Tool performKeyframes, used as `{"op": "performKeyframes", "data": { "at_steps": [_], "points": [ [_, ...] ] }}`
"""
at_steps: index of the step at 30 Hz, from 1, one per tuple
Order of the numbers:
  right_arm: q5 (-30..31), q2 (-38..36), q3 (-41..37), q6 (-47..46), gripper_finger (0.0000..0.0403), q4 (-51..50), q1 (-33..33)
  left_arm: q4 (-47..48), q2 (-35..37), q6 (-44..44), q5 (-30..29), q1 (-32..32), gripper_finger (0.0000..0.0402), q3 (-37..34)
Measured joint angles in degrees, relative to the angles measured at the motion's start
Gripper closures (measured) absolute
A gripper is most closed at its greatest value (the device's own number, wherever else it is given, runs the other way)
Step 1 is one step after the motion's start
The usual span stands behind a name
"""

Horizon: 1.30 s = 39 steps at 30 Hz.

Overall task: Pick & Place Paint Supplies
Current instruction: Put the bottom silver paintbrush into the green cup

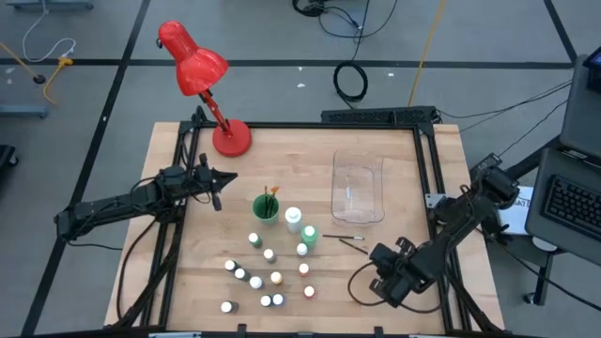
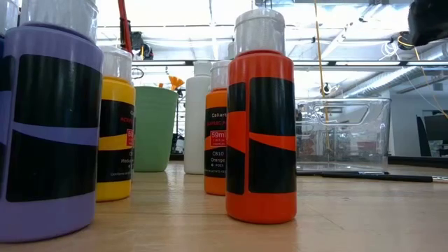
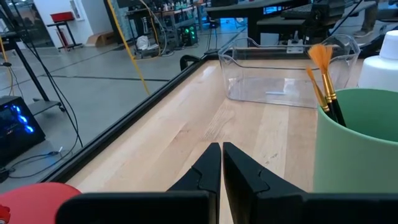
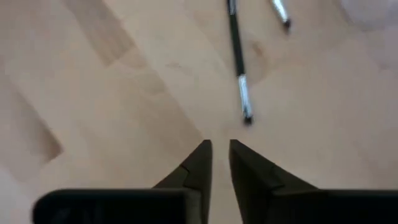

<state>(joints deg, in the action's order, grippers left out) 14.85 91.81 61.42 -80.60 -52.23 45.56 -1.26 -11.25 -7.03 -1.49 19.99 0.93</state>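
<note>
Left gripper [image 3: 221,163]: fingers nearly shut, only a thin slit between them, nothing held; it hovers over the left part of the bench [image 1: 394,300], left of the green cup [image 1: 266,208], near the red lamp [image 1: 202,80] base. Right gripper [image 4: 219,163]: fingers close together with a narrow gap, empty, pointing down at bare wood near the bench's near-right corner. Just ahead of the right fingers lie two thin dark paintbrushes [image 4: 239,68] with metal ferrules, flat on the wood; in the high view they sit right of the bottle cluster, on the near side of the clear tray [image 1: 358,186]. Green cup stands mid-bench with orange-tipped brushes [image 3: 324,78] upright inside it. Beside it on the right, a taller white bottle [image 1: 293,219] and a green/white bottle [image 1: 309,235]. Small white-capped paint bottles [image 1: 268,272] scattered on the near side of the cup, all upright, spaced apart, toward the near edge. Low view looks through that cluster: purple bottle closest at left, orange bottle [image 2: 260,119] a little farther back, yellow bottle [image 2: 115,126] and a second orange one behind, cup and white bottle farther back. Clear tray sits right of centre, far side of the loose brushes; can't tell whether anything's in it.
</note>
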Motion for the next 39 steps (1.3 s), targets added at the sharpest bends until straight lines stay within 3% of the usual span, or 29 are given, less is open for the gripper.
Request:
{"op": "performKeyframes", "data": {
  "at_steps": [7, 12, 23, 39],
  "points": [
    [-1.53, 0.00, -4.17, 5.27, 0.0268, 4.62, -2.94, 0.00, 0.00, 0.09, 0.01, 0.01, 0.0380, 0.00],
    [-5.36, 0.00, -8.63, 9.32, 0.0240, 10.76, -4.30, 0.00, 0.00, 0.03, 0.01, -0.01, 0.0380, 0.00],
    [-5.97, -0.24, -12.13, 9.41, 0.0265, 12.22, -4.64, 0.00, 0.00, 0.02, -0.01, -0.01, 0.0380, 0.00],
    [-5.17, -0.04, -11.33, 18.62, 0.0270, 10.43, -6.46, 0.02, 0.00, 0.04, 0.01, 0.02, 0.0380, 0.00]
  ]
}}
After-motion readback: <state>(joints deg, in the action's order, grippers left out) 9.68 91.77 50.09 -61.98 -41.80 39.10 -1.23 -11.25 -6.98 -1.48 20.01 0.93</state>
